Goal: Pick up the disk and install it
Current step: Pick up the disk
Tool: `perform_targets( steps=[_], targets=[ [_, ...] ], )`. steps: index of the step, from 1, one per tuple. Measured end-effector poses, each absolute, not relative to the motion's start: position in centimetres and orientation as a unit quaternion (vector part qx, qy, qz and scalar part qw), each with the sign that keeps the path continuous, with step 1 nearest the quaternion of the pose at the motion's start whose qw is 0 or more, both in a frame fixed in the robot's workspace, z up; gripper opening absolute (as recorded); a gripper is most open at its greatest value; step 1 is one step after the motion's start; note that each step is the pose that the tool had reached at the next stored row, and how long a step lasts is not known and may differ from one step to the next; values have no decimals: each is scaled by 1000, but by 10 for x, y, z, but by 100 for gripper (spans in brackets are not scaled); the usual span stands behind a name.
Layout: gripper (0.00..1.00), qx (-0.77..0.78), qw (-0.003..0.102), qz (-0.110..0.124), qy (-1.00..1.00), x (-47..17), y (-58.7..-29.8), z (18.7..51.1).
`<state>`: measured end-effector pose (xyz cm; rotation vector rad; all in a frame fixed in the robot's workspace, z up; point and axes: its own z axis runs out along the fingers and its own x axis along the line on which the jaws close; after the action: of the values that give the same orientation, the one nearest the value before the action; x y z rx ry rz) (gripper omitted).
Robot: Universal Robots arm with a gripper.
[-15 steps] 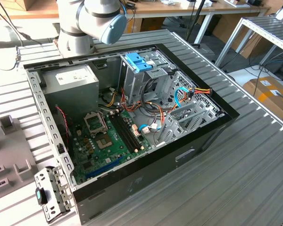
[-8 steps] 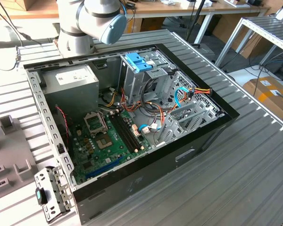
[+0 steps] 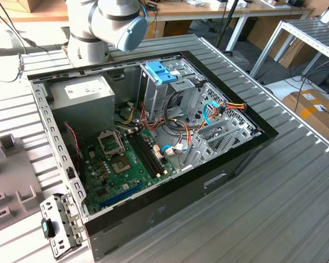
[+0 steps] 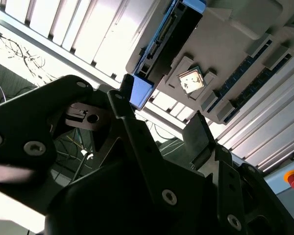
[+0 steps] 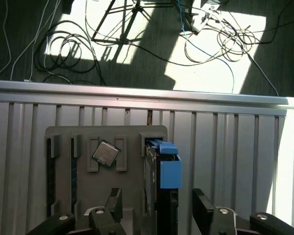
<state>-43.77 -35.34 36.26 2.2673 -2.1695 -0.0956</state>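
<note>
step in hand: pick-up, approach phase. the disk (image 5: pixel 167 172) stands on edge in a slot of the grey holder (image 5: pixel 132 147), which lies on the slatted table (image 5: pixel 235 152). a chip (image 5: pixel 106 153) sits in a neighbouring pocket of the holder, apart from the disk.

in the first wrist view the gripper (image 5: pixel 158 201) is over the disk with its fingers (image 5: pixel 203 205) spread, one on each side. a gap shows between each finger and the disk, and no contact is evident. in the second wrist view the gripper (image 4: pixel 159 115) is likewise spread, and the disk (image 4: pixel 172 29) lies ahead of it in the holder (image 4: pixel 235 44).

the disk is not yet lifted, so installation is not begun. in the exterior view the case (image 3: pixel 208 181) lies open with the cage (image 3: pixel 172 90) inside it.

judgement: the grasp calls for fingers centred on the disk's flat faces, lowered clear of the holder and pressed together squarely. a skewed grip would likely bind the disk in its slot during the lift.
</note>
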Motion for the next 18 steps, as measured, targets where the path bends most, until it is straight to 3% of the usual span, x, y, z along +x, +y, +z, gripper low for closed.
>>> perform_targets(
  steps=[18],
  targets=[
    [68, 713, 1, -30, -701, -441, -350, 357]
  ],
)
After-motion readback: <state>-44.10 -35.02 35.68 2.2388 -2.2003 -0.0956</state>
